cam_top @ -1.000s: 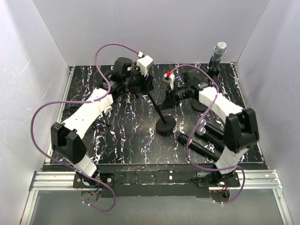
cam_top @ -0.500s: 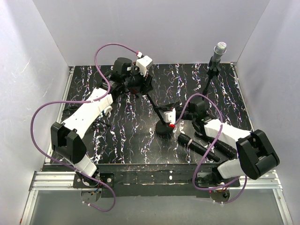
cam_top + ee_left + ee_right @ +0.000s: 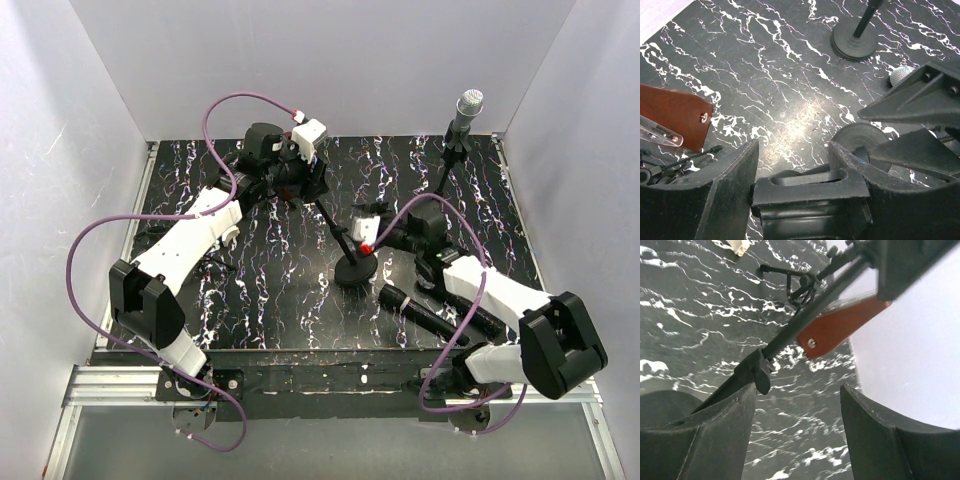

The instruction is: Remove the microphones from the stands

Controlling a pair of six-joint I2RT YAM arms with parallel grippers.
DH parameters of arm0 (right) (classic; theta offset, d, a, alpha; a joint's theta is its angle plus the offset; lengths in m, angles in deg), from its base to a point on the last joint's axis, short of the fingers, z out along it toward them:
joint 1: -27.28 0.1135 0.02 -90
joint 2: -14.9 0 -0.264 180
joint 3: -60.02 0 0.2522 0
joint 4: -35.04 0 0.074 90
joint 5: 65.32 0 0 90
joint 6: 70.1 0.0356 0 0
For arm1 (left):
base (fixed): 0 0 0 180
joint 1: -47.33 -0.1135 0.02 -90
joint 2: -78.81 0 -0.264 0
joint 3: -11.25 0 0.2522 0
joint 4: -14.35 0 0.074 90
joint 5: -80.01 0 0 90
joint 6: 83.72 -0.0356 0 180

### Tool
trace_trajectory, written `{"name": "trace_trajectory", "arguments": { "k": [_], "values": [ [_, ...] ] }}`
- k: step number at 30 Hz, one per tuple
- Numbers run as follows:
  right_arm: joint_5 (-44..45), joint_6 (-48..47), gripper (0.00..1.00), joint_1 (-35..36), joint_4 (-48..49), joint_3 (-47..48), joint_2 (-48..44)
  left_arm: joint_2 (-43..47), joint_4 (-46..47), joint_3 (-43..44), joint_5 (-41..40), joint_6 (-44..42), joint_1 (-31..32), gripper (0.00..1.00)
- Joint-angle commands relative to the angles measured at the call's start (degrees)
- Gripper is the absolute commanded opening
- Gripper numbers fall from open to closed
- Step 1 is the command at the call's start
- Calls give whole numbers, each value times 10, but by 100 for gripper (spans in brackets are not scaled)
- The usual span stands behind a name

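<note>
Surface: Your two arms worked over a black tabletop [image 3: 250,290] veined with white like marble, glossy under the light, with a silver aluminium rail [image 3: 110,385] along its near edge.
Room: Plain white walls [image 3: 350,60] boxed the table in on three sides, and purple cables [image 3: 95,235] looped off the white-and-black arms.
Microphone: The microphone [image 3: 468,104], dark-bodied with a rounded silver mesh head, sat head-up in the rear stand [image 3: 447,165] at the far right corner, well apart from both grippers.
Middle stand: A thin black pole [image 3: 790,337] leaned from a round, flat base [image 3: 355,270] at mid-table toward the far left.
Left gripper: Your left gripper [image 3: 792,155] was clamped on the black plastic mic clip [image 3: 807,187] at the top of that leaning pole, one finger against each side.
Right gripper: Your right gripper [image 3: 799,390] was near the round base, its matte black fingers spread wide and gripping nothing, the pole running past one finger.
Loose item: A black microphone [image 3: 418,312] lay flat on the table near the right arm.
</note>
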Motion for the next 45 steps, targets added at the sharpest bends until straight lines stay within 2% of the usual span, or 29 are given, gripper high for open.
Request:
{"name": "trace_trajectory", "arguments": {
  "k": [1,5,6,8,10,12,15,20,30,36,41,45],
  "values": [
    [49,305,72,-12,-154,130,-18,9,-4,21,22,14,5,51],
    [-6,542,69,-46,-361,267,62,9,-3,20,24,14,6,51],
    [-37,605,74,-59,-404,301,85,9,-3,20,24,14,5,51],
    [-116,704,78,-87,-443,346,142,10,-3,21,24,14,4,51],
    [-166,743,78,-105,-443,364,181,10,-3,21,24,13,5,51],
    [-165,755,77,-114,-441,368,197,12,-3,19,22,13,6,51],
    [-203,764,74,-124,-472,402,236,15,-4,17,22,11,5,51],
    [-261,756,73,-125,-494,428,274,14,-3,17,21,10,5,51],
    [-304,761,70,-113,-493,420,284,6,-14,42,-1,-16,5,51],
    [-272,748,70,-108,-501,411,266,8,-14,45,-11,-25,5,52],
    [-227,750,74,-108,-434,341,182,10,-20,44,-4,-27,5,52],
    [-191,735,75,-108,-420,310,125,11,-19,40,1,-27,5,51]
  ]
}}
